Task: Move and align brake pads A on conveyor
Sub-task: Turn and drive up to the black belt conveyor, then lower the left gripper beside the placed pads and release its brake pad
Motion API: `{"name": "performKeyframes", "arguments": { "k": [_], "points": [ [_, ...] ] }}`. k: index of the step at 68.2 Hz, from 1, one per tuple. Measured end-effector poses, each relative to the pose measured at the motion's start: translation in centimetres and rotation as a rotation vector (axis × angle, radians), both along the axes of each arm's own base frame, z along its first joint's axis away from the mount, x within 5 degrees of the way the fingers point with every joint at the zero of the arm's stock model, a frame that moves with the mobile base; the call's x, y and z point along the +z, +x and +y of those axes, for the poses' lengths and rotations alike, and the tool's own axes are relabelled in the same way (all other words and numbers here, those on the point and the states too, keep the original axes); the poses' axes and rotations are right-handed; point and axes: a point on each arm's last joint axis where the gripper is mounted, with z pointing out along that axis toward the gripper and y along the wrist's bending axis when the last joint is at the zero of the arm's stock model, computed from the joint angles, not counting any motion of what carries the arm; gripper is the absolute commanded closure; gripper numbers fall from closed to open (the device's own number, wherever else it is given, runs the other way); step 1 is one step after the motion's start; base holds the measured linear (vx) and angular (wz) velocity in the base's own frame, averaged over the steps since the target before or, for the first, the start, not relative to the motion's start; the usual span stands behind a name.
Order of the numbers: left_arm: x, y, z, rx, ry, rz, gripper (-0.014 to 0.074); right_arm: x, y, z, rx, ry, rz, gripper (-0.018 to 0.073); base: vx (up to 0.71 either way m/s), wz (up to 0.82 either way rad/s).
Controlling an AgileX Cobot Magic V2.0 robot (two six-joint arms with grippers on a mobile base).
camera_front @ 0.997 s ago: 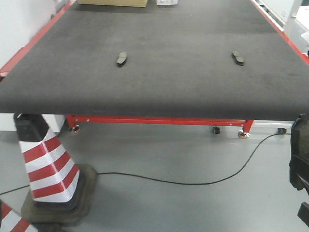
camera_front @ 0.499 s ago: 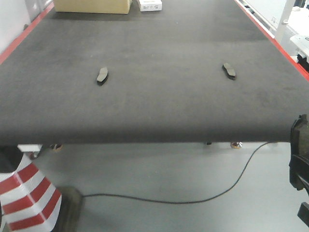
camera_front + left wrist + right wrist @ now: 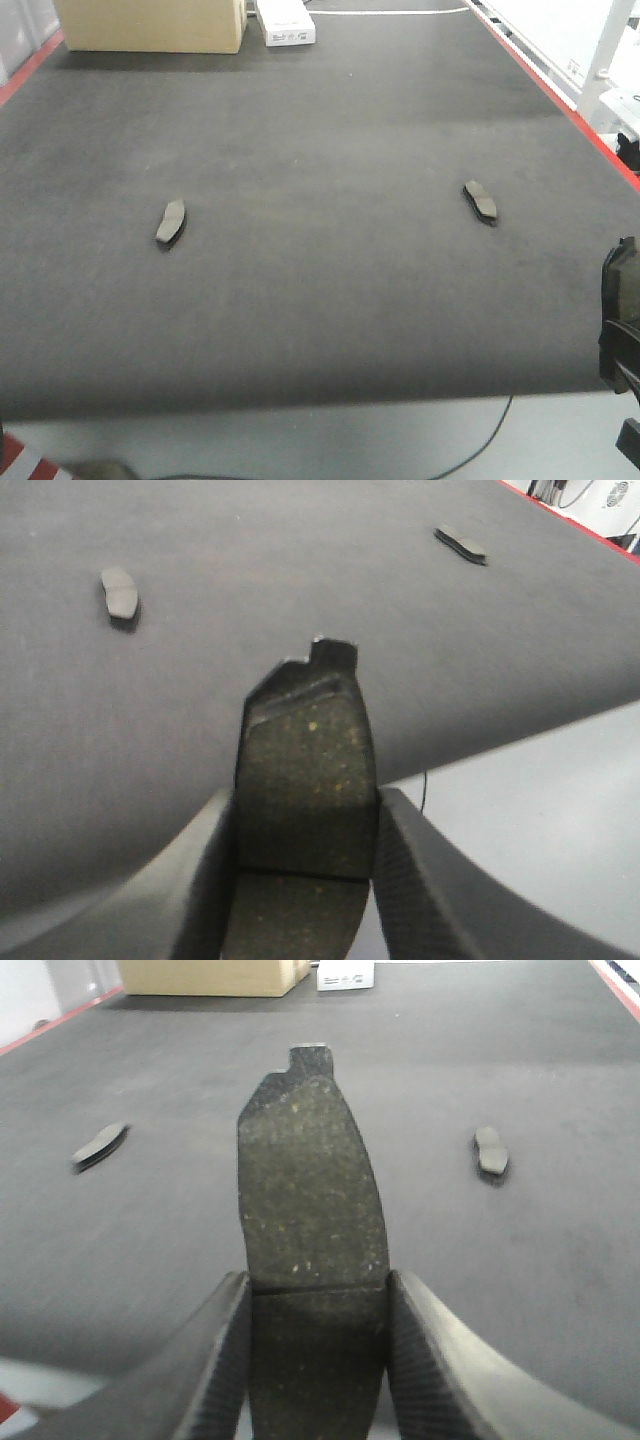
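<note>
Two brake pads A lie flat on the conveyor [image 3: 320,130], one at the left [image 3: 171,221] and one at the right [image 3: 480,200], far apart. My left gripper [image 3: 305,810] is shut on a third dark pad [image 3: 305,750], held upright over the belt's near edge, with the lying pads [image 3: 121,590] [image 3: 460,543] beyond it. In the right wrist view, my right gripper [image 3: 318,1295] is shut on a fourth pad [image 3: 310,1180] above the belt. The left lying pad [image 3: 100,1145] and the right one [image 3: 490,1150] lie either side of it.
A cardboard box [image 3: 150,25] and a small white box [image 3: 285,22] stand at the belt's far end. A red rail [image 3: 560,90] runs along the right side. Grey floor with a black cable [image 3: 490,440] lies below the near edge. A dark robot part [image 3: 620,320] shows at right.
The front view has moved closer to the conveyor, so the belt now fills the frame. The striped cone has almost slid out at the bottom left. The two lying pads have not moved on the belt.
</note>
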Motion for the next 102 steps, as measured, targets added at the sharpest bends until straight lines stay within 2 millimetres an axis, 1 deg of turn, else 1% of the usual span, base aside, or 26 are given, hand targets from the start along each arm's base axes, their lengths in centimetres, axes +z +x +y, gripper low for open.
{"name": "performKeyframes", "arguments": {
  "k": [52, 102],
  "points": [
    [0.00, 0.00, 0.00, 0.000, 0.000, 0.000, 0.0602, 0.00, 0.00, 0.00, 0.000, 0.000, 0.000, 0.0564, 0.29, 0.06],
    [0.00, 0.00, 0.00, 0.000, 0.000, 0.000, 0.0602, 0.00, 0.00, 0.00, 0.000, 0.000, 0.000, 0.0564, 0.06, 0.01]
  ]
}}
